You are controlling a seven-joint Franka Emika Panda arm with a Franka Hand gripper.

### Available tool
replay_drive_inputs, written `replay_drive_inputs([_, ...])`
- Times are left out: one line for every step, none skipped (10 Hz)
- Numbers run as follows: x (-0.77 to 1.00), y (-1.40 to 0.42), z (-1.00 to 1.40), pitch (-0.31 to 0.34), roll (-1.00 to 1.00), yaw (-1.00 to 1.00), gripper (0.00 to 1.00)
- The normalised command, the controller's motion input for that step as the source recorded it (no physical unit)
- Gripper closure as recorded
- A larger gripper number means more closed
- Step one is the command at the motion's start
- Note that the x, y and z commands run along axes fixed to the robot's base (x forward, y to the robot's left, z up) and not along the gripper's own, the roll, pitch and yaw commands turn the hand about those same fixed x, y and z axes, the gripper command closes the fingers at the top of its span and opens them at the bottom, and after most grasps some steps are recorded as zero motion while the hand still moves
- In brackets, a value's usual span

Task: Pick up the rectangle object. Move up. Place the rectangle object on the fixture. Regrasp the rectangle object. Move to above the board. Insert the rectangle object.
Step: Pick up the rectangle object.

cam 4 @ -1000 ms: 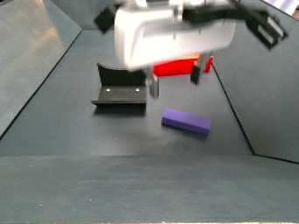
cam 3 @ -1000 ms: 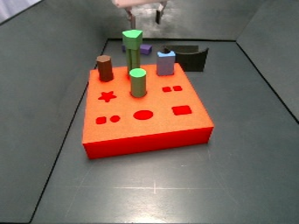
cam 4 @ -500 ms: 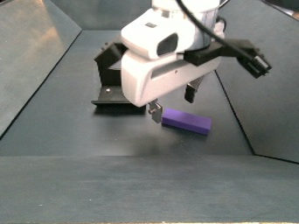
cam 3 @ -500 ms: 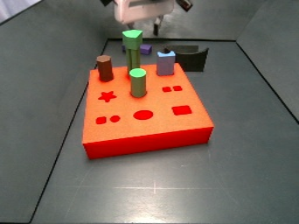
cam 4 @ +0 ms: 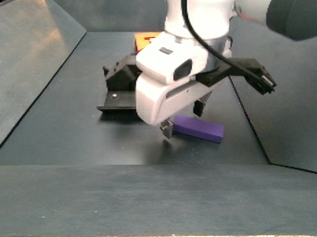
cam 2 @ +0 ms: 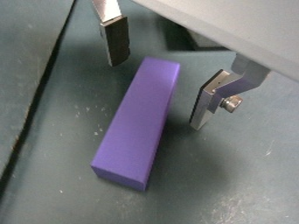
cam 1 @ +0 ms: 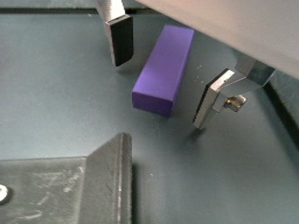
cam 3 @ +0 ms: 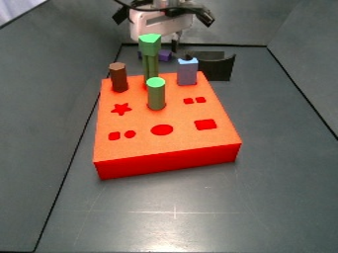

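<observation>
The rectangle object [cam 1: 163, 68] is a slim purple block lying flat on the dark floor, also seen in another wrist view [cam 2: 138, 122] and in a side view [cam 4: 199, 130]. My gripper [cam 1: 165, 73] is open and low over it. One finger [cam 1: 119, 40] stands on each long side of the block, apart from it. In a side view the gripper [cam 4: 183, 123] sits in front of the dark fixture [cam 4: 124, 93]. The red board [cam 3: 185, 133] lies nearer the camera in a side view, and the arm [cam 3: 161, 18] shows behind its pegs.
On the board stand two green pegs [cam 3: 154, 94], a brown peg [cam 3: 118, 75] and a light-blue peg [cam 3: 189, 70]. The fixture [cam 3: 215, 65] sits just behind the board. Sloped grey walls [cam 4: 37, 56] close in the floor on both sides.
The gripper has come down from above the floor to straddle the purple block, staying open. The block has not moved.
</observation>
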Motion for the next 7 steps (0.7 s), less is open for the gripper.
replay_drive_inputs([0.00, 0.00, 0.00, -0.043, -0.05, 0.00, 0.00])
replay_drive_inputs([0.00, 0.00, 0.00, 0.000, 0.00, 0.00, 0.00])
replay_drive_inputs([0.00, 0.00, 0.00, 0.000, 0.00, 0.00, 1.00])
replay_drive_inputs([0.00, 0.00, 0.00, 0.000, 0.00, 0.00, 1.00])
replay_drive_inputs([0.00, 0.00, 0.00, 0.000, 0.00, 0.00, 1.00])
replay_drive_inputs([0.00, 0.00, 0.00, 0.000, 0.00, 0.00, 1.00])
replay_drive_inputs([0.00, 0.00, 0.00, 0.000, 0.00, 0.00, 1.00])
